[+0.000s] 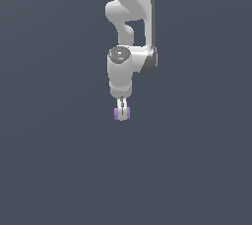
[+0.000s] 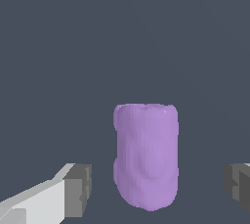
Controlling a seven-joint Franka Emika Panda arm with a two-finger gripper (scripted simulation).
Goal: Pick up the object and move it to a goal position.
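Observation:
The object [image 2: 146, 154] is a small light-purple lumpy block lying on the dark grey floor. In the wrist view it sits between my two grey fingertips [image 2: 78, 189], with a gap on each side, wider on one side than the other. My gripper [image 2: 158, 189] is open and straddles it without touching. In the exterior view the white arm points straight down, and the gripper [image 1: 121, 113] is at the block [image 1: 116, 114], which shows as purple on both sides of the fingers.
A plain dark grey floor [image 1: 59, 160] fills both views. No other object, wall or edge shows.

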